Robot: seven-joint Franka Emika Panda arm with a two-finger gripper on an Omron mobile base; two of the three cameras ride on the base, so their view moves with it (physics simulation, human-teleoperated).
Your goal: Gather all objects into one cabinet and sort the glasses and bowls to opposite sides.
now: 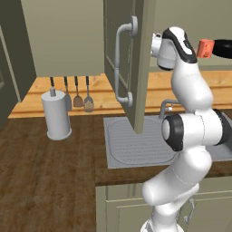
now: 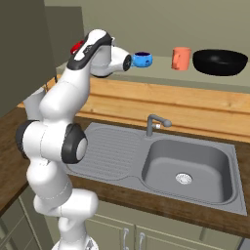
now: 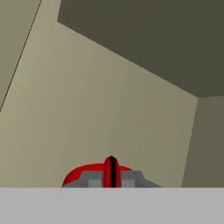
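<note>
White arm is reaching up high in the left base view, next to the open cabinet door [image 1: 140,68] with its long grey handle [image 1: 121,63]. Past the arm, the small orange-red cup [image 1: 206,47] is sitting on the shelf, just beside the edge of the wide black bowl [image 1: 223,47].

From the right base view, the arm is stretching toward the same shelf. The small blue bowl [image 2: 142,59] is sitting right beside the arm's wrist. Next comes the orange-red cup, then the black bowl, all in a row above the sink [image 2: 188,168].

Looking along the hand, the gripper [image 3: 111,171] is pinching the rim of the glossy red cup [image 3: 83,175]. Its fingers are pressing together on the thin red edge.
</note>
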